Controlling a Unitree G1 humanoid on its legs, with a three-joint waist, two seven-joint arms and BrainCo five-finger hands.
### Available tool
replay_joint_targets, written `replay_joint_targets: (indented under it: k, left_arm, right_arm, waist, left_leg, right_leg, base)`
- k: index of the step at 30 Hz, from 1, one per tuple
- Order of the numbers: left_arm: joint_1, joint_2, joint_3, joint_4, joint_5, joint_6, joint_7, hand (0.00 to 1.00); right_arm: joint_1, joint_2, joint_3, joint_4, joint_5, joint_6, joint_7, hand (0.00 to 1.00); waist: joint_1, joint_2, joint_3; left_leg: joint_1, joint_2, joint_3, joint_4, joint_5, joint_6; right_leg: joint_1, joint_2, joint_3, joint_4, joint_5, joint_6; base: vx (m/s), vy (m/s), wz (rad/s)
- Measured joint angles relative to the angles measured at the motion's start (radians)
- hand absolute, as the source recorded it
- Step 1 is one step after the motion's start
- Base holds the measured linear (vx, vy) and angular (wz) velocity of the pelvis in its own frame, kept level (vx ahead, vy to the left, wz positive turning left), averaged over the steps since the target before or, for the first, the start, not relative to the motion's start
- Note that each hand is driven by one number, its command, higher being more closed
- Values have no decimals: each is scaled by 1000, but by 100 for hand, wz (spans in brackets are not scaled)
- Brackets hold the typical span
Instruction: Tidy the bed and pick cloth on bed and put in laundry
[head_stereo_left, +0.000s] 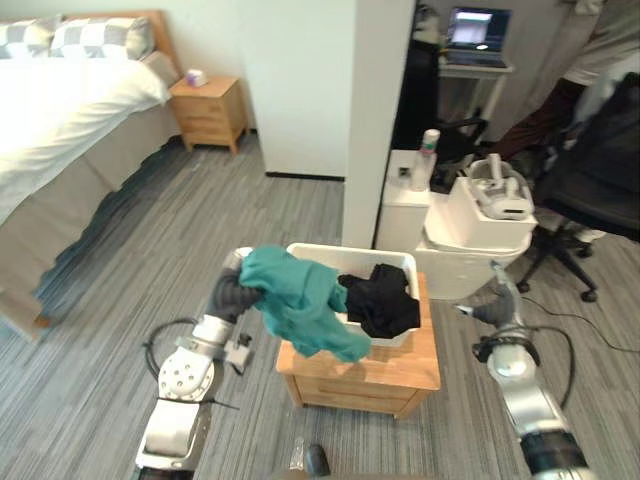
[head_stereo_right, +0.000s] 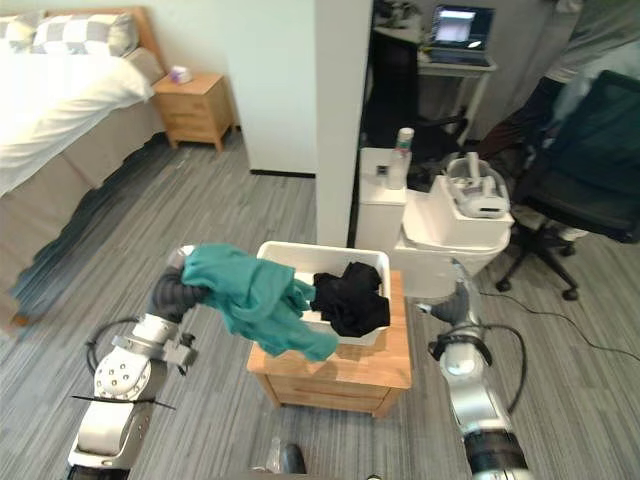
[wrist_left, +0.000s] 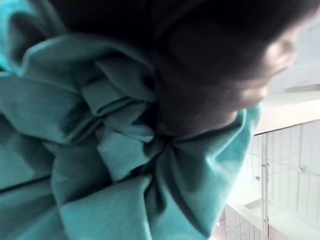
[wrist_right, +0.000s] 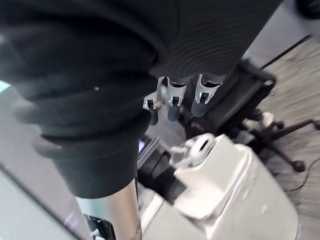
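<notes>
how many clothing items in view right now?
2. A teal cloth hangs over the left rim of the white basket on the wooden stand; a black cloth lies inside the basket. More may be hidden under them.

Left arm (head_stereo_left: 212, 318) reaches forward; right hand (wrist_right: 173, 97) raised, fingers apparently relaxed.
</notes>
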Motion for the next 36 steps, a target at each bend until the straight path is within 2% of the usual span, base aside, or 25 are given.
replay_joint_targets:
  k: [3, 4, 7, 8, 11, 18, 20, 23, 27, 31, 32, 33, 35, 36]
  left_arm:
    - [-91, 55, 46, 90, 65, 1, 54, 100]
    - [-121, 82, 71, 132, 92, 1, 72, 100]
    - [-190, 144, 120, 236, 130, 1, 103, 100]
    - [-227, 177, 140, 293, 142, 1, 118, 100]
    - [-295, 195, 149, 367, 159, 1, 140, 100]
    - [-317, 190, 146, 474, 232, 28, 139, 100]
    - [-317, 164, 144, 512, 254, 46, 131, 100]
    - [-316, 130, 133, 565, 263, 59, 114, 100]
    - [-315, 107, 56, 625, 301, 84, 111, 100]
    - [-322, 92, -3, 688, 341, 91, 115, 100]
    - [-343, 92, -17, 717, 341, 107, 118, 100]
    - [-374, 91, -20, 746, 341, 124, 119, 0]
    - [-447, 92, -19, 792, 340, 164, 143, 0]
    - [-456, 93, -19, 792, 340, 173, 150, 0]
  right_arm:
    - [120, 26, -85, -62, 49, -2, 16, 0]
    - [158, 38, -124, -64, 67, -8, 41, 0]
    - [251, 41, -178, -60, 91, -14, 101, 0]
    - [296, 52, -194, -55, 98, -35, 130, 0]
    - [362, 88, -203, -15, 99, -83, 167, 0]
    - [422, 169, -190, 137, 99, -169, 214, 0]
    - [442, 177, -166, 181, 99, -199, 224, 0]
    - [447, 179, -113, 229, 100, -217, 224, 0]
    - [420, 195, -25, 285, 135, -249, 214, 0]
    - [367, 195, 31, 344, 196, -267, 195, 0]
    - [351, 195, 44, 344, 213, -269, 185, 0]
    - [336, 195, 50, 344, 226, -271, 179, 0]
    - [291, 193, 50, 344, 249, -282, 175, 0]
    - [283, 193, 50, 343, 250, -286, 175, 0]
  waist:
    - [-18, -1, -16]
    - [-37, -2, -20]
    - [-59, 5, -27]
    - [-64, 9, -29]
    - [-65, 6, -43]
    - [-117, 10, -60]
    - [-114, 9, -67]
    - [-112, 5, -79]
    - [-112, -6, -81]
    - [-115, -35, -50]
    - [-115, -43, -29]
    - [-115, -50, -5]
    - [-112, -61, 51]
    - [-112, -62, 62]
  left_leg:
    - [21, 10, 69, 0, -7, 3]
    - [24, 11, 78, 0, -9, 2]
    - [27, 17, 127, 0, -19, -6]
    - [28, 22, 153, 0, -22, -8]
    - [28, 29, 194, 0, -30, -15]
    - [40, 30, 235, 0, -52, -23]
    - [43, 34, 244, 0, -62, -32]
    - [40, 39, 258, 0, -69, -41]
    - [-18, 45, 287, 0, -69, -42]
    - [-90, 48, 284, 0, -53, -53]
    - [-118, 50, 277, 1, -43, -46]
    - [-137, 51, 266, 1, -34, -38]
    - [-184, 52, 252, 8, -1, -13]
    - [-190, 53, 250, 8, 1, -13]
  right_leg:
    - [-2, 0, 45, -1, 0, 0]
    - [-2, 1, 54, -1, 0, 0]
    - [-19, 6, 89, -2, 0, 0]
    - [-20, 10, 103, -13, 0, 0]
    - [-34, 12, 129, -22, 3, -4]
    - [-36, 5, 154, -33, 32, 7]
    - [-38, 7, 168, -32, 32, 6]
    - [-50, 12, 186, -31, 34, 4]
    - [-127, 16, 222, -12, 34, 3]
    - [-223, 24, 254, 22, 34, 3]
    - [-256, 27, 262, 39, 34, 3]
    - [-276, 29, 264, 48, 34, 2]
    - [-332, 30, 267, 75, 30, -4]
    - [-338, 30, 269, 77, 30, -5]
  base:
    - [-1, 27, -42]
    - [-6, 26, -32]
    - [-15, 20, -41]
    - [-5, 11, -36]
    - [0, 12, -37]
    - [30, 13, -20]
    - [37, -4, -12]
    - [40, -17, -16]
    - [15, -37, -16]
    - [3, -51, -10]
    - [-5, -60, 12]
    - [-14, -57, 29]
    - [18, -52, 35]
    - [22, -36, 21]
